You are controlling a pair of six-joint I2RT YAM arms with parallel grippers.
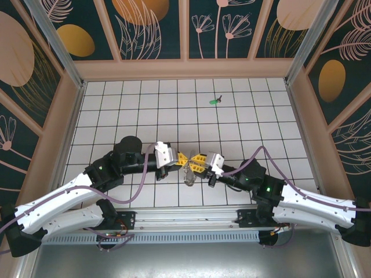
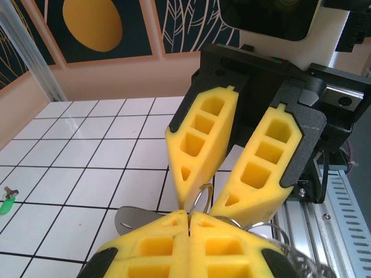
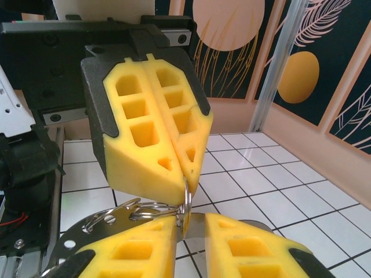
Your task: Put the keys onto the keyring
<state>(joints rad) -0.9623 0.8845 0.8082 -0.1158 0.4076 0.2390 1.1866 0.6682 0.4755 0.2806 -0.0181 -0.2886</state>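
one keyring (image 3: 152,208): left pincer (image 2: 188,219) squeezes it shut, right pincer (image 3: 190,225) sits a little open around it. the key (image 1: 215,101) lies far off.

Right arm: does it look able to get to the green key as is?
Probably yes. The right tool looks open around the keyring, which the left tool pinches shut, and nothing stands between it and the key. Full reach unclear.

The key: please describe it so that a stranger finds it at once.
Start at the white tiled table and look to its far side, near the back wall, a little right of centre. There the key lies alone. It is the only green thing, tiny, with a short dark stem.
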